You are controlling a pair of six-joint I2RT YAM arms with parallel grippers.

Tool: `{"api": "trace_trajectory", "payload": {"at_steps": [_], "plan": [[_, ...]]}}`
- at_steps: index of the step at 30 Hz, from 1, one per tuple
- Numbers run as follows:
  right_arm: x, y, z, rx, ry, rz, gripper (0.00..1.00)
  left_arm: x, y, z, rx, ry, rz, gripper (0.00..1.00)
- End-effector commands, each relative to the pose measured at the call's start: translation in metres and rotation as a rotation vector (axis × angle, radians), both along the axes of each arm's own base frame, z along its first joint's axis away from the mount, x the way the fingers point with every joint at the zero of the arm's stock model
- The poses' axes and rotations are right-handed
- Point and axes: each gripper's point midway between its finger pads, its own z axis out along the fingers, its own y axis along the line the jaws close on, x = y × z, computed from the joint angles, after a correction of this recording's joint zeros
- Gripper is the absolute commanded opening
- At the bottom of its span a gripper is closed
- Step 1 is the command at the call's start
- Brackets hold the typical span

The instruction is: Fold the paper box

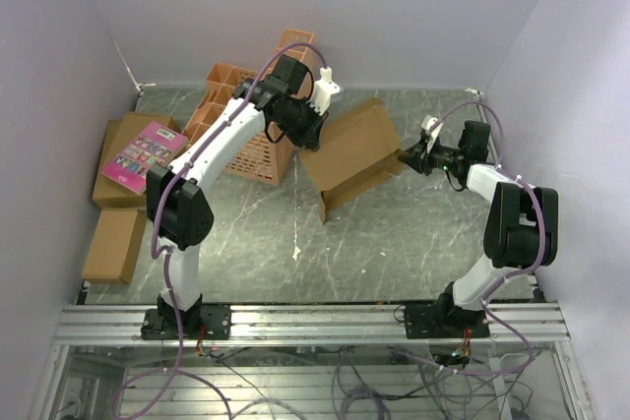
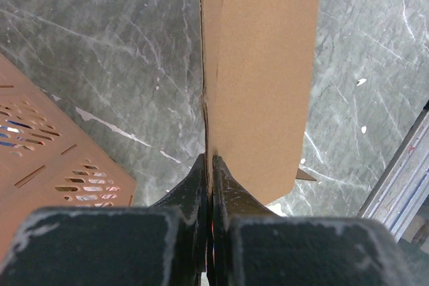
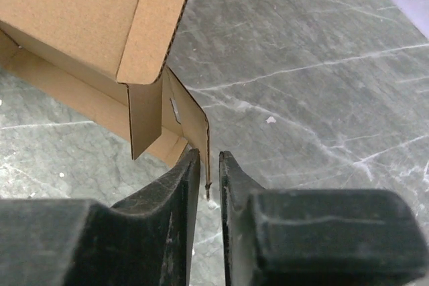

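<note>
An orange lattice crate (image 1: 254, 156) stands at the far left of the grey marble worktop (image 1: 413, 243), just beside the left claw (image 1: 303, 135). In the top view the left arm crosses in front of it, and in the left wrist view its wall (image 2: 47, 152) fills the lower left corner. Further left, well apart from the work, a pink book (image 1: 144, 154) lies on a flat brown carton (image 1: 110, 194), with a second carton (image 1: 113, 243) nearer the front. A small white scrap (image 1: 296, 253) lies on the bare stone towards the aluminium rail (image 1: 315, 322). Nothing lies between the two claws except the card itself.

The paper box (image 1: 349, 154) is in the far middle of the worktop, spanning the gap between the arms. Its broad panel is tilted, and its long axis runs on a slant from near-left to far-right. A narrow side wall is folded down along its near edge.

The left claw (image 2: 210, 165) is pressed together on the left edge of the box (image 2: 261, 65), which runs straight away from it, seen edge-on.

The right claw (image 3: 209, 165) has its fingers (image 3: 177, 185) close on either side of a thin corner flap of the box (image 3: 80, 25). One finger is against the card and a sliver of gap shows on the other side. I cannot tell whether it truly pinches.
</note>
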Motion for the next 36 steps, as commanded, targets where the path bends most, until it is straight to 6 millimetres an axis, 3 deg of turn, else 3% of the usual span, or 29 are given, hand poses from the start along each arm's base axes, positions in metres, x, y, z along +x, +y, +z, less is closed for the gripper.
{"api": "trace_trajectory", "payload": {"at_steps": [1, 7, 17, 28, 36], "plan": [[-0.006, 0.002, 0.015, -0.024, -0.062, 0.002, 0.14, -0.004, 0.014, -0.022, 0.09, 0.054, 0.0, 0.07], [-0.018, 0.009, 0.014, -0.034, 0.009, -0.074, 0.08, 0.002, 0.011, -0.02, 0.079, 0.036, 0.014, 0.07], [-0.044, 0.025, -0.004, -0.008, 0.208, -0.227, 0.08, 0.004, 0.009, -0.023, 0.074, 0.033, 0.007, 0.07], [-0.07, 0.039, -0.003, 0.002, 0.324, -0.179, 0.1, 0.007, 0.012, -0.025, 0.09, -0.022, -0.042, 0.07], [-0.077, 0.039, -0.009, -0.028, 0.325, -0.145, 0.13, -0.001, 0.011, -0.03, 0.122, -0.033, -0.072, 0.07]]}}
